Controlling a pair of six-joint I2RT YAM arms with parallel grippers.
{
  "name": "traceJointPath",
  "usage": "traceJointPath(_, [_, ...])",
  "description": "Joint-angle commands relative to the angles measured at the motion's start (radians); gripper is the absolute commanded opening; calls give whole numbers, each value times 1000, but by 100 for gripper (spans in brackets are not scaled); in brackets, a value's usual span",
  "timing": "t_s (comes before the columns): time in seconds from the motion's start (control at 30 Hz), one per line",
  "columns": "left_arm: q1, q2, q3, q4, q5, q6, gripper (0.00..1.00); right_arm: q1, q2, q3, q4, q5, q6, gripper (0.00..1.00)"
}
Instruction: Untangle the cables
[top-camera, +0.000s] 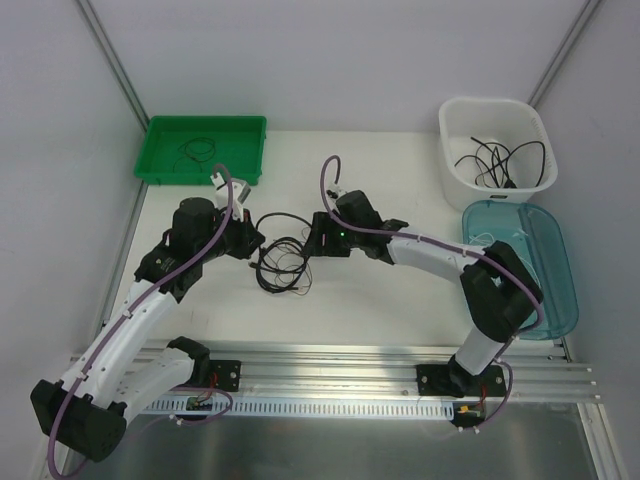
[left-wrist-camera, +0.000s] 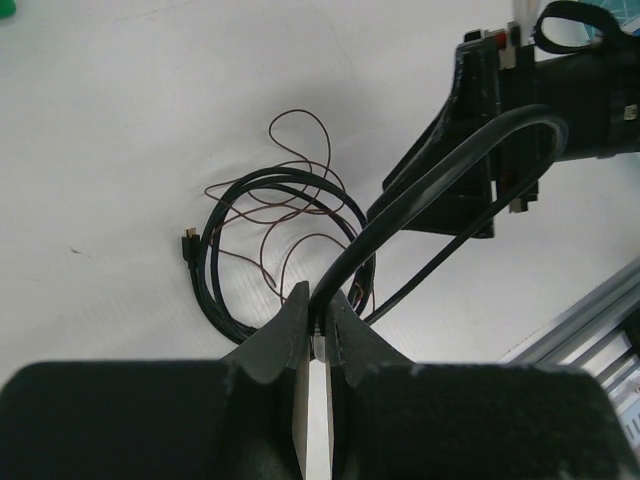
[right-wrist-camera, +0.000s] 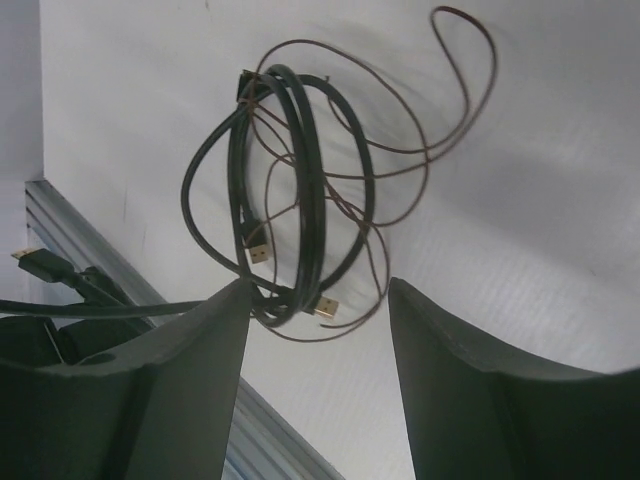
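The cables (top-camera: 283, 262) lie in a tangle on the white table between my two grippers: a black coil (left-wrist-camera: 262, 190) with gold-tipped plugs (right-wrist-camera: 327, 306) and a thin brown wire (right-wrist-camera: 440, 130) looped through it. My left gripper (left-wrist-camera: 322, 303) is shut on one thick black cable (left-wrist-camera: 440, 170), which arcs up and right towards the right arm. My right gripper (right-wrist-camera: 318, 300) is open and hovers at the coil's edge; its left finger (right-wrist-camera: 215, 340) touches a black strand, and the coil's near end sits between the jaws. From above, the left gripper (top-camera: 252, 242) and the right gripper (top-camera: 313, 245) flank the tangle.
A green tray (top-camera: 160, 170) at the back left holds one thin black cord. A white basket (top-camera: 460, 120) at the back right holds several black cords. A translucent blue tray (top-camera: 555, 270) lies in front of the basket. An aluminium rail (top-camera: 350, 365) runs along the near edge.
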Motion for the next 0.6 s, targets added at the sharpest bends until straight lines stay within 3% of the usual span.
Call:
traceJointPath(0.0, [12,-24,-3,62,33,0,0,23,82,91,105,-89,42,60])
traceJointPath(0.13, [15,-36,-9,65,25,0,0,31,153,100,138,-98,61,49])
traceJointPath(0.4, [38,-73,-16,68,-50,-11,0,-29,133,24,123,-48,43,4])
traceJointPath(0.57, [70,-117,-37,68,-214,-50,0,-144,-21,-96,64,7,3,1])
